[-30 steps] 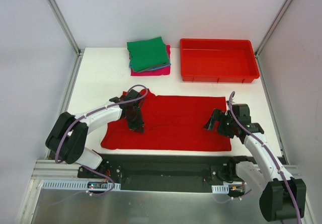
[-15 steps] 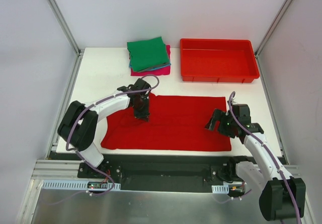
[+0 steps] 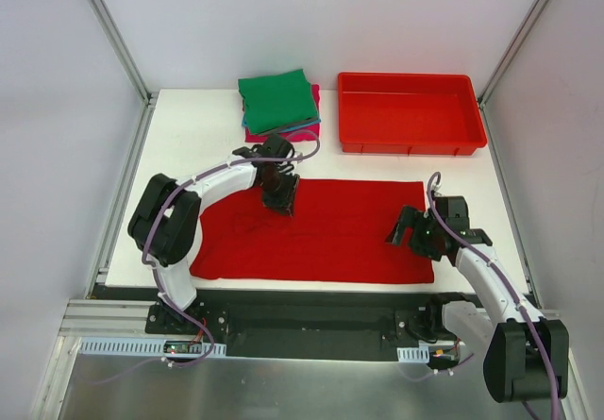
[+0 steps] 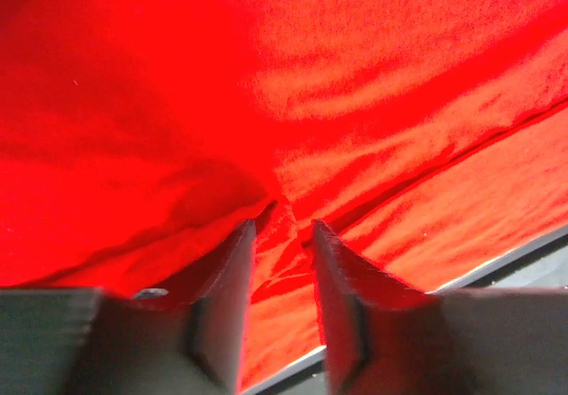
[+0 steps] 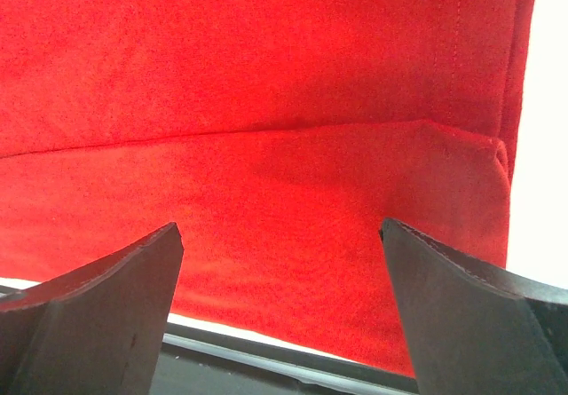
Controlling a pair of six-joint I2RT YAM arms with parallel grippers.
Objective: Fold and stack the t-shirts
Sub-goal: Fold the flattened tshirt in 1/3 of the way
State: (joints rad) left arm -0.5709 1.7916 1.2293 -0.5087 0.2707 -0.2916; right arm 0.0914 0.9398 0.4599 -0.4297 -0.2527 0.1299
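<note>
The large red t-shirt (image 3: 340,231) lies spread flat on the white table, and it fills the left wrist view (image 4: 373,75) and the right wrist view (image 5: 266,75). My left gripper (image 3: 282,198) is over its upper left part. Its fingers (image 4: 232,271) stand narrowly apart, opening, with the red cloth (image 4: 281,226) let go. My right gripper (image 3: 404,232) is open above the shirt's lower right corner, and its fingers (image 5: 106,297) are wide apart and empty. At the back the folded green shirt (image 3: 276,99) lies on a teal one (image 3: 246,121) and a magenta one (image 3: 283,134).
A rigid red plastic bin (image 3: 411,137) stands at the back right, beside the folded stack. The table's near edge and the dark base rail (image 3: 311,311) run just below the shirt's lower hem. Metal frame posts stand at both back corners.
My left gripper has moved up and to the right across the red shirt, from its left middle toward its upper edge, drawing cloth with it. The right arm has barely moved.
</note>
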